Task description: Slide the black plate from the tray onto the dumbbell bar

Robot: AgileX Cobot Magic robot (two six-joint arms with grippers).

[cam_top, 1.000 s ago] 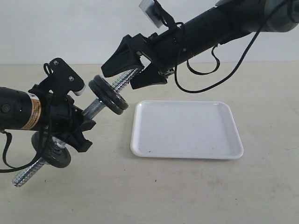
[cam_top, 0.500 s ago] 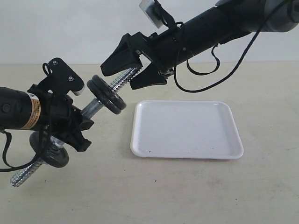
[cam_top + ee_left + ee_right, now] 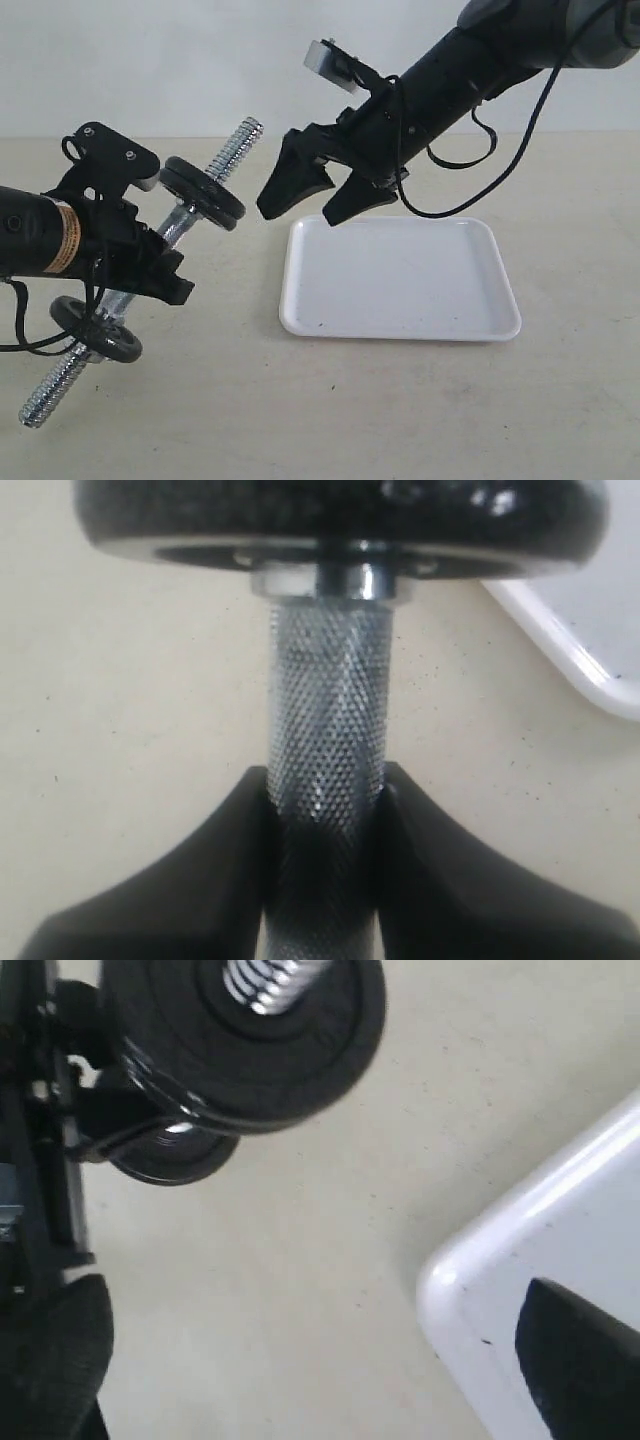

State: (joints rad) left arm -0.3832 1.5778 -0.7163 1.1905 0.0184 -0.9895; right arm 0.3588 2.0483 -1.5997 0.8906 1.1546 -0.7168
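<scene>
The left gripper (image 3: 152, 263), jaws closed tight on the knurled middle of the dumbbell bar (image 3: 230, 148), tilts its free end toward one o'clock, probably so the black plate (image 3: 203, 193) seats there. The right gripper (image 3: 300, 214) hangs wide open and empty above the ten-o'clock corner of the bare tray (image 3: 400, 275). The beige table (image 3: 400, 410) meets a plain pale wall (image 3: 150, 60).

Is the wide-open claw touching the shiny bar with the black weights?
Apart. The exterior view shows a plain gap between the right gripper and the dumbbell bar; its open jaws hold nothing.
</scene>
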